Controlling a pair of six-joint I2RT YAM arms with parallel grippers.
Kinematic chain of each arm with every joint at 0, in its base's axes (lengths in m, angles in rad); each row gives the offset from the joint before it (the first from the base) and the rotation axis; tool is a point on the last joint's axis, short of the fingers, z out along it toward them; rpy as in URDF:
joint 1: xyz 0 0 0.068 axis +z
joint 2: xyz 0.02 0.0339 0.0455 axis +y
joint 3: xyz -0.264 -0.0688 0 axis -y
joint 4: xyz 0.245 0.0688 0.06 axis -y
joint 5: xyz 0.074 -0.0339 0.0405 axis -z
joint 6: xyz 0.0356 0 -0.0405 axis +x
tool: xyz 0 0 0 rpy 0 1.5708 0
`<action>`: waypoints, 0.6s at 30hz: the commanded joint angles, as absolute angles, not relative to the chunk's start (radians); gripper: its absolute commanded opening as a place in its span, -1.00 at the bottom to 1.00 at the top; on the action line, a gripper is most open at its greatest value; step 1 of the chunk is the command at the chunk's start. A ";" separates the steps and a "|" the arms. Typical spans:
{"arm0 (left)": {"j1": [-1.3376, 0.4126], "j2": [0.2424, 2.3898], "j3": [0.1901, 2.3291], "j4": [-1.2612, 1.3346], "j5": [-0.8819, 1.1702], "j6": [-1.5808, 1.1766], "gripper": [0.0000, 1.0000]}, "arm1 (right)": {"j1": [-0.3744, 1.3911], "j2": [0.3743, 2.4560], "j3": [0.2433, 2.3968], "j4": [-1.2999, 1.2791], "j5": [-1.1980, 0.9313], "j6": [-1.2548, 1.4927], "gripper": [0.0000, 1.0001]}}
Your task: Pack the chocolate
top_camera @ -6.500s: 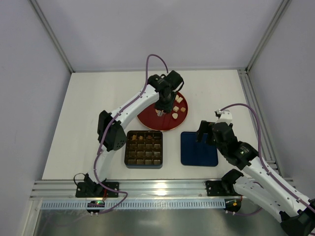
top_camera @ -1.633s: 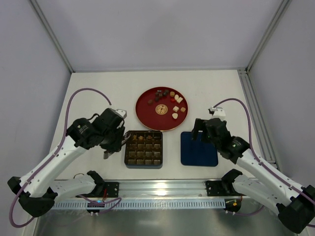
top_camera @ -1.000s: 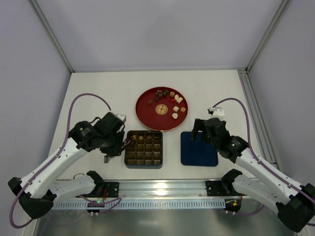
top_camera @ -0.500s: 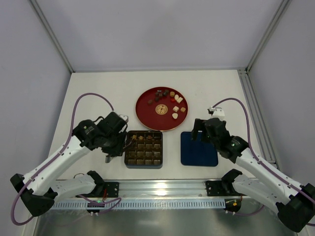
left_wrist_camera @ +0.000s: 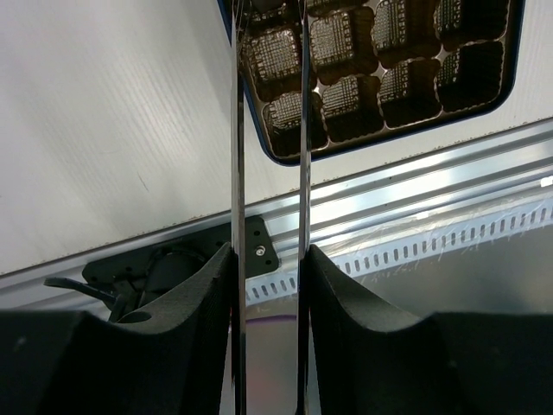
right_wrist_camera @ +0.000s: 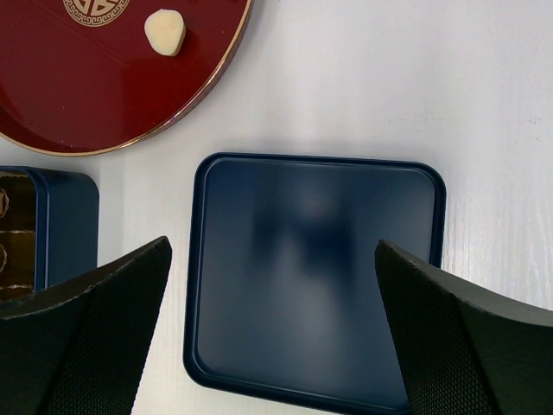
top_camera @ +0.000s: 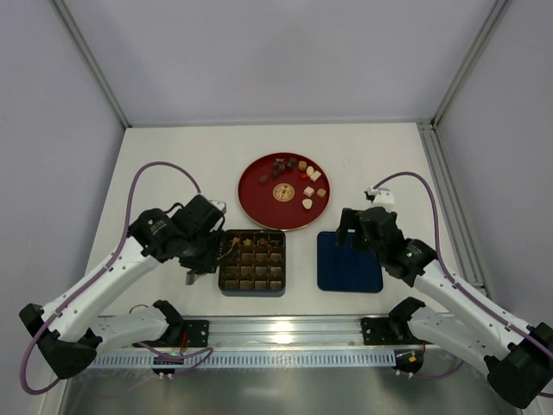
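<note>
Your left gripper [left_wrist_camera: 271,35] reaches over the left edge of the box [top_camera: 252,292], its thin blades a narrow gap apart. The tips run out of view, so you cannot tell whether they pinch a piece. Most chocolate [top_camera: 298,177] sits on the red plate [top_camera: 251,197] just beyond the box, with some pieces in the box's far cells. Your right gripper [right_wrist_camera: 272,251] hangs spread wide and empty over the blue lid [top_camera: 349,261], just right of the box. The likely trouble is a blade snagging a divider and dragging the box, or a piece landing astride two cells. No brand or legible writing shows; the plate's gold emblem [top_camera: 282,191] bears only a pattern.
</note>
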State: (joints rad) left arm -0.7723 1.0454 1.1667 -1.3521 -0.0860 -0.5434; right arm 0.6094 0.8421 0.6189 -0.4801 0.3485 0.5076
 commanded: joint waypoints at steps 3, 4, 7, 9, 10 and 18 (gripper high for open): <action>-0.778 1.060 1.256 -1.345 -0.107 -0.537 -0.25 | 0.614 0.833 0.660 -0.459 0.364 0.514 0.99; -0.778 1.065 1.267 -1.347 -0.107 -0.532 -0.25 | 0.614 0.831 0.660 -0.457 0.364 0.512 0.99; -0.776 1.081 1.310 -1.347 -0.101 -0.531 -0.25 | 0.614 0.831 0.660 -0.457 0.362 0.511 0.99; -0.778 1.104 1.339 -1.341 -0.097 -0.526 -0.24 | 0.614 0.828 0.660 -0.456 0.362 0.512 0.99; -0.776 1.117 1.371 -1.339 -0.100 -0.522 -0.24 | 0.614 0.830 0.660 -0.453 0.362 0.511 1.00; -0.775 1.311 1.561 -1.287 -0.136 -0.448 -0.22 | 0.612 0.825 0.670 -0.453 0.348 0.509 0.99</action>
